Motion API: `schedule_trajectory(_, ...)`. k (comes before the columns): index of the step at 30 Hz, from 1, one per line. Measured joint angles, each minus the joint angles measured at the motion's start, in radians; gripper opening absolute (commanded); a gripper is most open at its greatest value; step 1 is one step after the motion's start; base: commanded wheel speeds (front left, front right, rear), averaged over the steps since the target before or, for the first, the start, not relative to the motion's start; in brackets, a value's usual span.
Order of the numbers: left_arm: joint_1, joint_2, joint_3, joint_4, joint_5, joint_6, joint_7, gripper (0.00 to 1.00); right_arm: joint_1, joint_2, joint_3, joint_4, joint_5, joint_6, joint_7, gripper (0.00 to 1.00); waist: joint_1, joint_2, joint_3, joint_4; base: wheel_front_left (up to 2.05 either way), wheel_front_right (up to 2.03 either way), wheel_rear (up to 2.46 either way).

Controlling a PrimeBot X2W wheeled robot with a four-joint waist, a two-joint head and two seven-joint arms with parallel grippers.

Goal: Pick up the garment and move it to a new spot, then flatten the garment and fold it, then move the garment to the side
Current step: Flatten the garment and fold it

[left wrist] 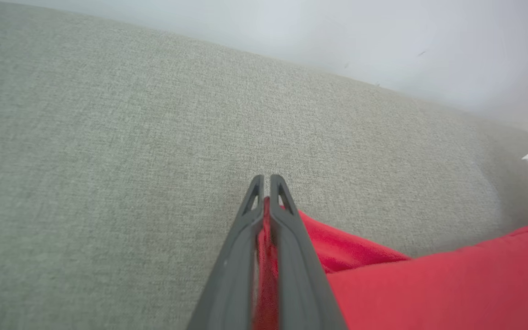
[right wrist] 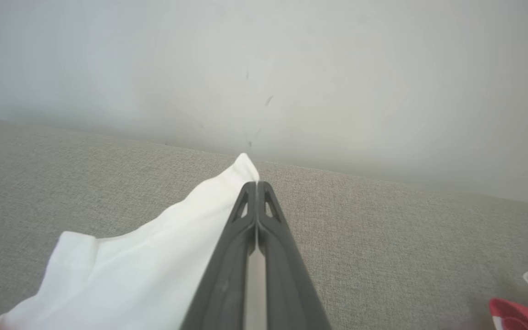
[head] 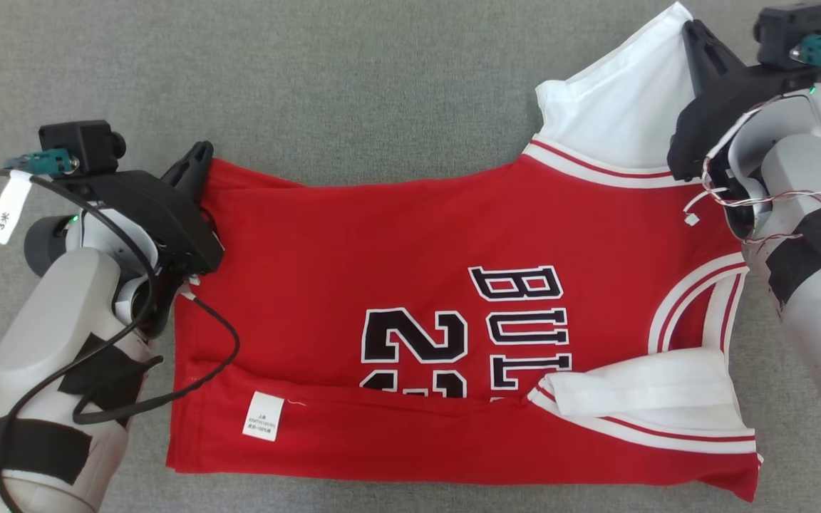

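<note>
The garment (head: 410, 285) is a red basketball jersey with white sleeves, black lettering and white trim, lying spread sideways on the grey cloth surface (head: 311, 85). Its near edge is folded up, showing a white care label (head: 262, 415). My left gripper (head: 197, 160) is shut on the jersey's far left red corner; the left wrist view shows red cloth (left wrist: 266, 238) pinched between the fingers (left wrist: 287, 229). My right gripper (head: 695, 43) is shut on the white sleeve (head: 631, 100) at the far right; in the right wrist view the white cloth (right wrist: 154, 266) runs in between the closed fingers (right wrist: 273, 238).
Grey cloth stretches beyond the jersey to a pale wall (right wrist: 264, 68) at its far edge. A second white sleeve (head: 638, 388) lies folded over the jersey's near right part. A black cable (head: 218, 356) from my left arm hangs over the jersey's left edge.
</note>
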Motion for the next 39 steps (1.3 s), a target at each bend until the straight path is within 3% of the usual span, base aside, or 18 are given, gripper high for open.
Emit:
schedule_trajectory(11,0.019,0.004,-0.051,-0.005,-0.02,0.0,-0.102,0.0,0.052,0.014,-0.065,0.043,0.101,0.065,-0.095,0.0,-0.0001,0.0,-0.076,0.004,0.0,0.0,0.0)
schedule_trajectory(19,0.115,0.034,-0.059,-0.067,-0.089,0.0,-0.164,0.0,0.16,0.003,-0.061,-0.004,0.135,0.08,-0.114,0.0,-0.0001,0.0,-0.138,-0.001,0.0,0.0,0.0)
schedule_trajectory(28,0.219,0.08,-0.105,-0.145,-0.121,0.0,-0.207,0.0,0.36,-0.06,0.053,-0.229,0.246,0.081,-0.116,0.0,-0.0002,-0.0001,-0.216,-0.016,0.0,0.0,0.0)
schedule_trajectory(33,0.291,0.123,-0.117,-0.177,-0.144,0.0,-0.222,0.0,0.473,-0.132,0.11,-0.36,0.33,0.081,-0.116,0.0,-0.0002,-0.0001,-0.262,-0.032,0.0,0.0,0.0)
schedule_trajectory(39,0.372,0.132,-0.142,-0.223,-0.158,0.0,-0.23,0.0,0.598,-0.214,0.138,-0.467,0.427,0.081,-0.116,0.0,-0.0003,-0.0002,-0.3,-0.048,0.0,0.0,0.0)
